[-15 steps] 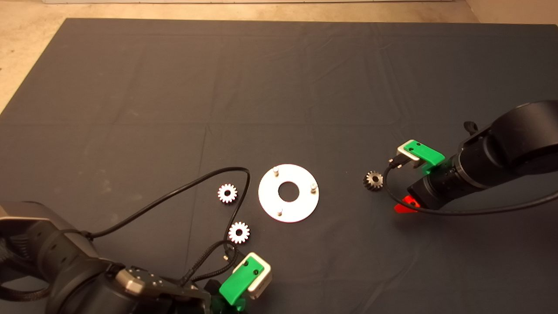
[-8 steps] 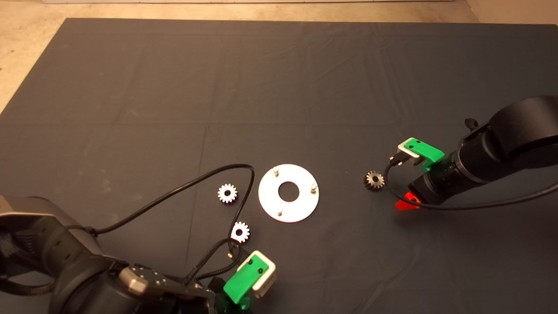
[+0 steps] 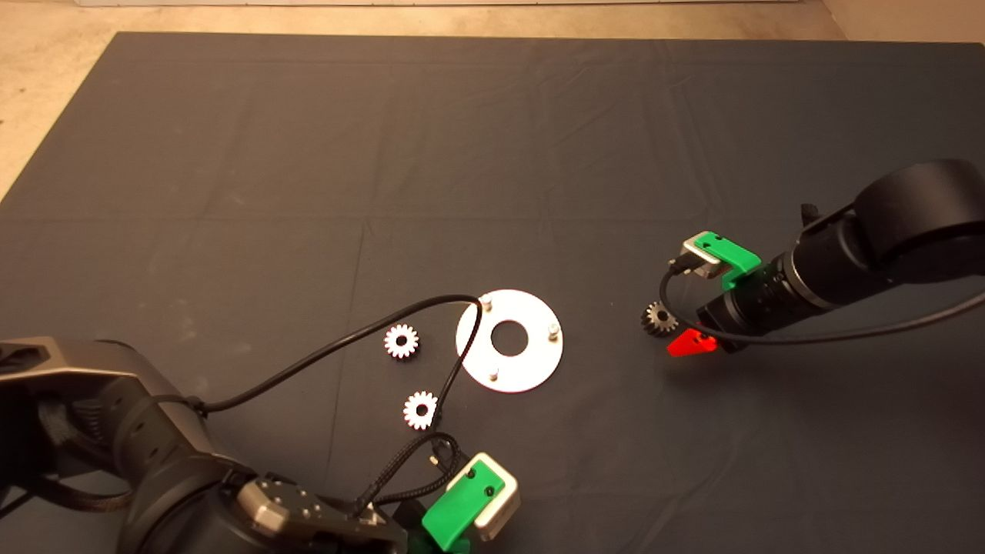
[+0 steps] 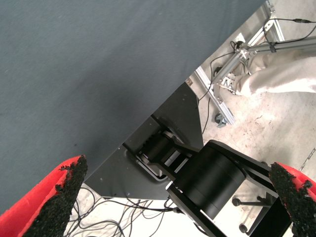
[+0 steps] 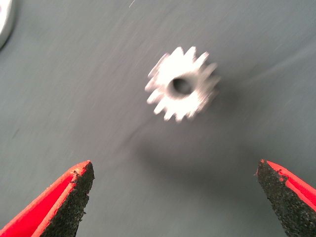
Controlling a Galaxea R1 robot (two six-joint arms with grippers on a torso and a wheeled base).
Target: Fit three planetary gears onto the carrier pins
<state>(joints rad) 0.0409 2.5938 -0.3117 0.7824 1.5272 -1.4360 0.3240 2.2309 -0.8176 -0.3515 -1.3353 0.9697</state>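
Head view shows creased dark mat (image 3: 492,138), beige floor (image 3: 46,92) beyond; right gripper (image 5: 173,197), jaws wide and empty, beside a gear (image 3: 659,318); left gripper (image 4: 173,202) likewise, parked near

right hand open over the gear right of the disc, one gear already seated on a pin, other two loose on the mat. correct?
Not quite: no gear is seated. The head view shows all three pins on the disc bare, with two gears loose on the mat to its left. The rest holds: the right hand is open over the third gear, right of the disc.
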